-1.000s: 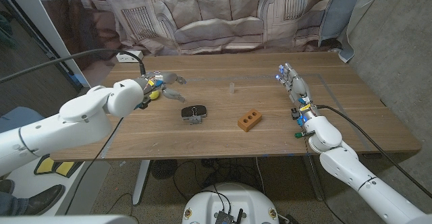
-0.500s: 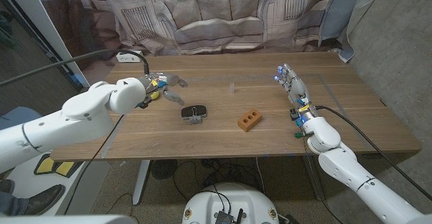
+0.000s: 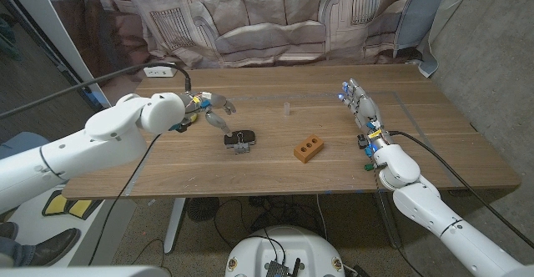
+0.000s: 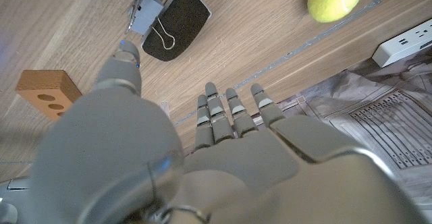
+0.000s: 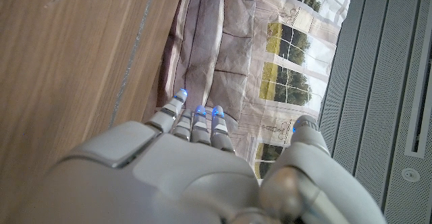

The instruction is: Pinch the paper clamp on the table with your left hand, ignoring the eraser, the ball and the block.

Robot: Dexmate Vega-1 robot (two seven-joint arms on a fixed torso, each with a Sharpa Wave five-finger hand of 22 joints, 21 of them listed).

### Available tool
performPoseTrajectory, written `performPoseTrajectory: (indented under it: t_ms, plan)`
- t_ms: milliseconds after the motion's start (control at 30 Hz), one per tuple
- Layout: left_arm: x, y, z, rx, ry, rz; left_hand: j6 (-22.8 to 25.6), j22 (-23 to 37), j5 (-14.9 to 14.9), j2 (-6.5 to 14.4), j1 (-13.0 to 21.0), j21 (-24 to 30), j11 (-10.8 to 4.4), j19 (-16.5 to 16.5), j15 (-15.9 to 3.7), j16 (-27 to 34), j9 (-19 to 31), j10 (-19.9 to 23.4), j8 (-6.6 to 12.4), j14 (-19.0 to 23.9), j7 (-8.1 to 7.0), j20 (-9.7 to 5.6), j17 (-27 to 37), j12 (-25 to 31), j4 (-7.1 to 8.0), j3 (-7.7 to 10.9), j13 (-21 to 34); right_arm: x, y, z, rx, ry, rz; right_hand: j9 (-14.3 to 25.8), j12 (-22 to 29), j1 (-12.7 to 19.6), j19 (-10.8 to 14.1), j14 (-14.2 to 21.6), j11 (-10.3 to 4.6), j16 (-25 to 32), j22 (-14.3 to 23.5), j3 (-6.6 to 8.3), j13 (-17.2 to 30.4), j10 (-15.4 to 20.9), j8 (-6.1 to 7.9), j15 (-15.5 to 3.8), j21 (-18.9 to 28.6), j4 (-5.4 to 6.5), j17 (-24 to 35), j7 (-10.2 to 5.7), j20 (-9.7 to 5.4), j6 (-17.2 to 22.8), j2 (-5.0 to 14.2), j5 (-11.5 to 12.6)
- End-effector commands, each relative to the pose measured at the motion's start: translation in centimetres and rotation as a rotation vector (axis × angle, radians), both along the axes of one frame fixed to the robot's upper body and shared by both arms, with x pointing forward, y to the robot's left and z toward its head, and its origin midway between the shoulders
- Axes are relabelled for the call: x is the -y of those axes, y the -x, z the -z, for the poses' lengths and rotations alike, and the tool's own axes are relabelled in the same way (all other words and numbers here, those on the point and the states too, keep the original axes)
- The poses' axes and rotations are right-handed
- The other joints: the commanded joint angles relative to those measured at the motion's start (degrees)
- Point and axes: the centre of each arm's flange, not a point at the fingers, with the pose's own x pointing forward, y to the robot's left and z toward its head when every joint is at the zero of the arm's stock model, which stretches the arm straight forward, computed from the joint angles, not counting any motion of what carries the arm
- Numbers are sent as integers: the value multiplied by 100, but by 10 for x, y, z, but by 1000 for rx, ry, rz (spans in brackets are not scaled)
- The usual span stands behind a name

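Paper clamp (image 3: 242,147) — grey body, wire loop handles — sits on the black eraser (image 3: 239,138) mid-table; left hand (image 3: 207,108), fingers spread and empty, hovers at its ten o'clock

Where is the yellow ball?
In the head view the ball sits on the table's left side, tucked beside the left hand, left of the paper clamp.

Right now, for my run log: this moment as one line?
stage: approach | left robot hand: open, beside clamp, apart | right robot hand: open, idle
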Motion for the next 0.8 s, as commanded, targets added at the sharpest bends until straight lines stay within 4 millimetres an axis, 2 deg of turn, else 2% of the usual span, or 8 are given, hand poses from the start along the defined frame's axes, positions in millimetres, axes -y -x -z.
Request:
performPoseTrajectory:
  t_ms: [33, 400, 800]
  plan:
    - [11, -7, -3, -69, -73, -14, -50, 22, -20, -15, -72, -12, 86, -2, 71, -27, 18, -81, -1, -29, 68, 101, 18, -32, 71, -50, 12, 4, 2, -3, 4, 5, 8, 18, -6, 53, -23, -16, -12, -5, 10, 7, 18, 10, -8, 15, 30, -23, 26, 1, 26, 55, -9, 6]
    - [19, -17, 0, -112, -121, -24, -432, 29, -78, -71, -328, -62, 288, -118, 271, -104, 16, -438, -101, -352, 243, 230, 29, -176, 204, -235, 24, 6, 3, -5, 1, 9, 11, 19, -8, 57, -27, -12, -21, -4, 10, 4, 18, 10, -9, 17, 33, -23, 27, -3, 27, 55, -5, 7]
    - [27, -25, 7, -132, -171, -38, -506, 31, -79, -42, -331, -98, 273, -235, 272, -96, 15, -497, -90, -404, 215, 264, 29, -188, 212, -252, 28, 8, 5, -2, 0, -5, 19, 19, -3, 58, -27, -5, -17, -1, 11, 1, 19, 26, -8, 16, 36, -23, 27, -4, 29, 60, -5, 7]
